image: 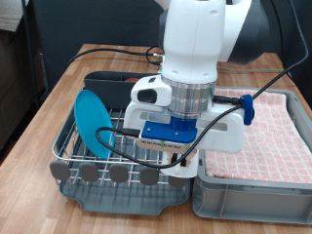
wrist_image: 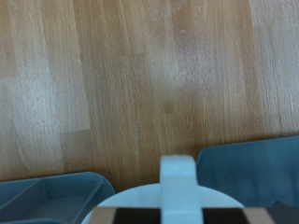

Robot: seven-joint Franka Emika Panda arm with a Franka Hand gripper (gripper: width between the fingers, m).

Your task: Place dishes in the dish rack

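Observation:
The light-blue plate [image: 95, 122] stands on edge in the silver wire dish rack [image: 78, 156] at the exterior view's lower left. The rack's dark grey trough [image: 102, 86] runs along its far edge, and a reddish strip [image: 128, 79] shows at the trough's top; I cannot tell if it is the spoon. My gripper's hand [image: 185, 125] hangs over the rack's right part, and its fingers show below the blue mount. In the wrist view a white round thing with a raised tab [wrist_image: 177, 187], perhaps the cup, is held by its tab in my fingers.
A grey bin [image: 249, 190] lined with the pink checkered cloth [image: 268, 132] stands right of the rack. Black cables [image: 117, 49] trail over the wooden table [image: 73, 73] behind. In the wrist view, blue-grey plastic edges [wrist_image: 252, 168] lie beside the white thing over bare wood [wrist_image: 140, 84].

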